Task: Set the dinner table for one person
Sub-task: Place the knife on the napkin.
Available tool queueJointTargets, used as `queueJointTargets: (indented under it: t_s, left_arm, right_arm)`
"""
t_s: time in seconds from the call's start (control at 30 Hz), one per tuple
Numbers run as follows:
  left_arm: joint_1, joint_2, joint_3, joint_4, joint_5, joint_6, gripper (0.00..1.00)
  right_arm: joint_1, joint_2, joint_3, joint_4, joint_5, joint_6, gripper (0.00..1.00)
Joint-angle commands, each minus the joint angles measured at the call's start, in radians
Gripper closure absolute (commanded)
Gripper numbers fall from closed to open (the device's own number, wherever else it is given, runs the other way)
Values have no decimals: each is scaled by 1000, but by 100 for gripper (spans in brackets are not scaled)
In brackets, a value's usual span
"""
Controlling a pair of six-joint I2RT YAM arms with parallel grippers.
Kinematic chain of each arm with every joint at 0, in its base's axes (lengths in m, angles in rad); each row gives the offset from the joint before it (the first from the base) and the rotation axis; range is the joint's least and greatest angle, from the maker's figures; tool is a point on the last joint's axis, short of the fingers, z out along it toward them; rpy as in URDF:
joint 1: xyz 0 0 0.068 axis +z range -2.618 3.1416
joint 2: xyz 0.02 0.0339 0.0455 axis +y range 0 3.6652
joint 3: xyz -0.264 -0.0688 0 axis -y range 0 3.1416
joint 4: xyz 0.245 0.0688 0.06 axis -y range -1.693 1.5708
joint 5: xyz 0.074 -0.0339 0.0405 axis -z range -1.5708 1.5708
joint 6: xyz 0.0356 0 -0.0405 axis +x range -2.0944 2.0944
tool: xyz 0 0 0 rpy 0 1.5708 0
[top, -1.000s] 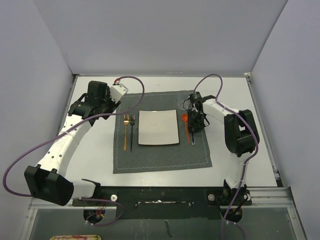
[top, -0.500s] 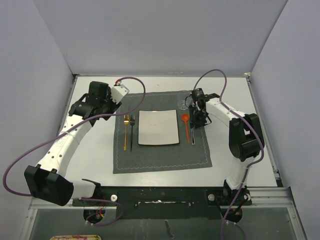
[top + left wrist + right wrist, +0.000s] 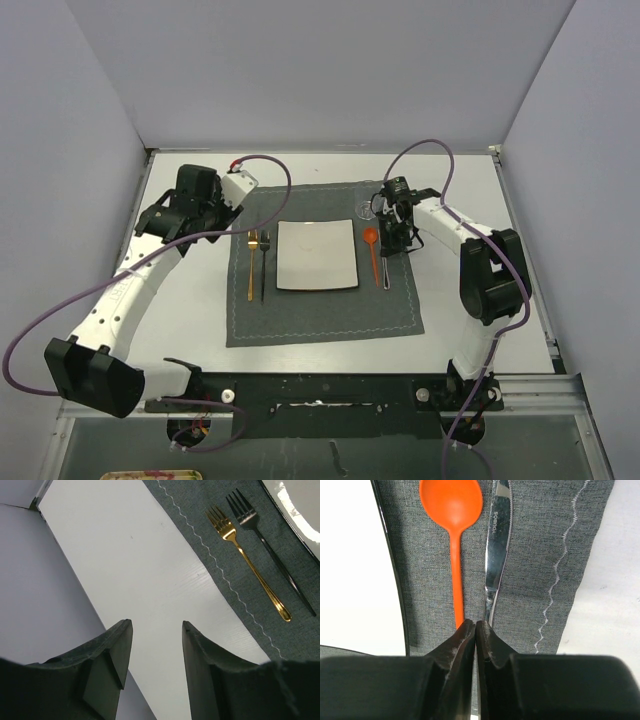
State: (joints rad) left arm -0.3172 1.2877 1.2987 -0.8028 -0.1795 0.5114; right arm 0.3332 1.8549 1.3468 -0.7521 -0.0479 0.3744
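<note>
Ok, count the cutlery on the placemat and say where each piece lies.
4. A gold fork and black fork side by side left of the plate; orange spoon and silver knife right of it. The right gripper could hide something beneath it.

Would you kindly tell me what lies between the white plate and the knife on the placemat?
An orange spoon lies there on the grey placemat, clear of the plate and beside the knife; the right wrist view shows it best.
</note>
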Motion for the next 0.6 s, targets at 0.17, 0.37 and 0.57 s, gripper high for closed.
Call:
queueJointTargets:
  t_s: [0.17,0.37,0.57]
  left_arm:
    - [-13,-45,28,13,-8,-16,57]
    - [-17,-38,33,11,-12,-15,57]
    - [-20,-29,36,8,-15,-15,57]
  right_arm:
    - [-3,-49,-5,35,-56,-44,100]
    - [-3,-48,-18,43,-63,-53,100]
    - [5,-41,-29,56,-75,-60,93]
